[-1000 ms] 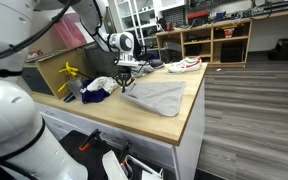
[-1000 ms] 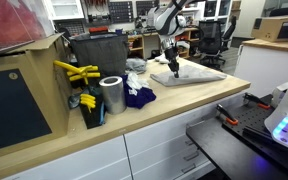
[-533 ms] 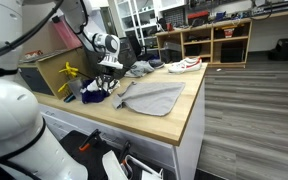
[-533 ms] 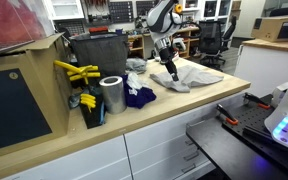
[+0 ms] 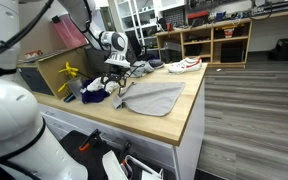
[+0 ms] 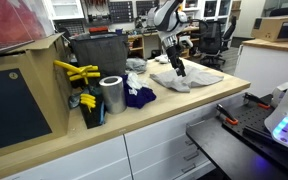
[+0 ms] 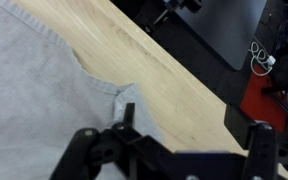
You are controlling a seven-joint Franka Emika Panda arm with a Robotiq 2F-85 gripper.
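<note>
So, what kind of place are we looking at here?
Probably a robotics lab or workshop. There is a wooden workbench on white drawers, open shelves full of gear behind it, and office chairs at desks in the background.

Plain grey cloth (image 5: 156, 96) on a pale wood-grain counter (image 5: 184, 125); left of it a dark blue rag (image 6: 137, 96), silver can (image 6: 111, 95), yellow tools (image 6: 76, 72).

The arm (image 5: 106, 40), in the upper left of an exterior view, is built of rounded, glossy white links joined by dark rings, with a round black cap set at the wrist. A black pincer (image 5: 119, 79) is mounted at its end. Along the wrist view's bottom edge, matte black angular fingers (image 7: 81, 150) are seen.
</note>
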